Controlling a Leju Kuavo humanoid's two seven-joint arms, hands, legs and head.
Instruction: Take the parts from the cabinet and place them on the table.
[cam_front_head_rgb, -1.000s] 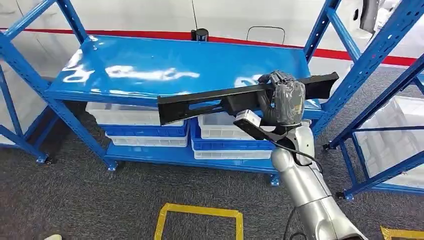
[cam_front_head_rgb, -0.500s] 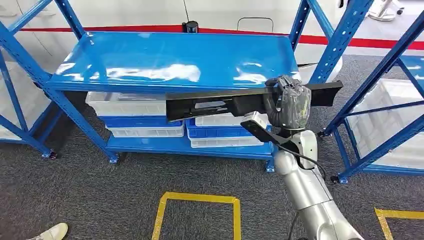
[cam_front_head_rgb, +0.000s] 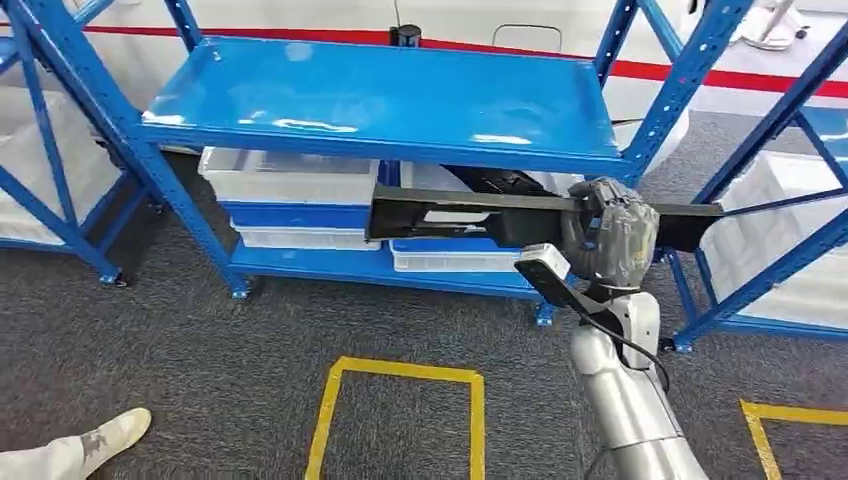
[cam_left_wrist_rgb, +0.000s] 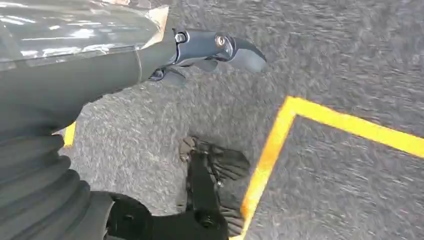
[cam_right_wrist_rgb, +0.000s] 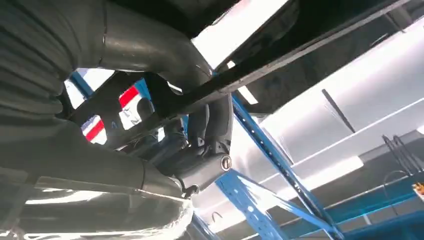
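A long black part (cam_front_head_rgb: 470, 214) hangs level in front of the blue cabinet (cam_front_head_rgb: 380, 95), below the front edge of its top shelf. My right hand (cam_front_head_rgb: 612, 240) grips it near its right end, fingers wrapped around the bar. The right wrist view looks up at the same part (cam_right_wrist_rgb: 280, 55) with that hand (cam_right_wrist_rgb: 200, 145) curled over it. Another black part (cam_front_head_rgb: 500, 181) lies in a white bin on the lower shelf. My left hand (cam_left_wrist_rgb: 200, 50) hangs over the grey carpet, holding nothing, its fingers extended.
White bins (cam_front_head_rgb: 290, 180) fill the cabinet's lower shelves. A second blue rack (cam_front_head_rgb: 770, 130) stands to the right and a third at the left edge. Yellow tape squares (cam_front_head_rgb: 400, 375) mark the carpet. A person's shoe (cam_front_head_rgb: 90, 445) is at the bottom left.
The whole picture has shifted, so the camera has moved. My right hand keeps hold of the part, which now sits below the top shelf's edge instead of across it.
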